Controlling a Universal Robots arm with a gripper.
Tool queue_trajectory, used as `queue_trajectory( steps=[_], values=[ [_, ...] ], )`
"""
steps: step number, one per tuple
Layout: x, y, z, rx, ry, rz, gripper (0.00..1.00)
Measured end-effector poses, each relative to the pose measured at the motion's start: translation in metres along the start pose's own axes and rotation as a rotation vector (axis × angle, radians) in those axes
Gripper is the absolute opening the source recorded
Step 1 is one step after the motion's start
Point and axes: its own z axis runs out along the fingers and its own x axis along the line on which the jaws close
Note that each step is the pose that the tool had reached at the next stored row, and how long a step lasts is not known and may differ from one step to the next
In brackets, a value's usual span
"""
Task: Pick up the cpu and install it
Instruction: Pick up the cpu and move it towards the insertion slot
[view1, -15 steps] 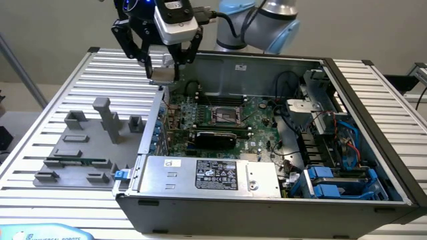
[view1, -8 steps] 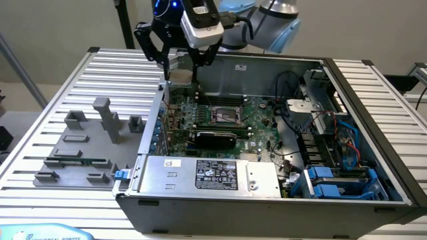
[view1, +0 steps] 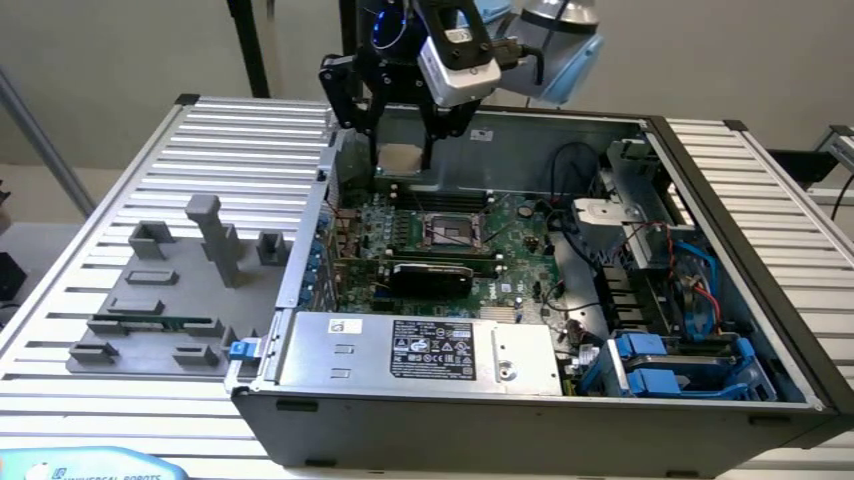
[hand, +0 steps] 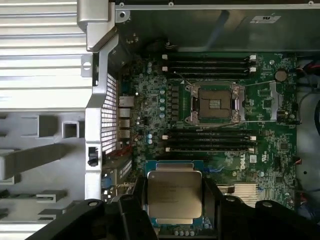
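Presently I am pinching the cpu (hand: 174, 196) between the two fingers of my claw (hand: 174, 205); its silver top is facing my wrist camera, and its green-blue edges are pressing against my pads; I am hanging with it above the open computer case (view1: 534, 430), over the green motherboard (view1: 514, 225); the square socket (hand: 215, 104) is lying apart from the chip, between rows of memory slots (hand: 207, 141); on the exterior view's left, grey fixture blocks (view1: 220, 250) are standing on the slatted table (view1: 240, 150), with a green memory stick (view1: 154, 324) lying among them.
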Motion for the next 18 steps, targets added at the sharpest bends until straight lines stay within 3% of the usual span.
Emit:
queue_trajectory(
  steps=[7,18],
  values=[
    [-0.024,0.0162,0.0134,0.0000,0.0000,0.000,0.55],
    [-0.046,0.0468,0.0347,-0.0005,0.0000,0.000,0.55]
  ],
)
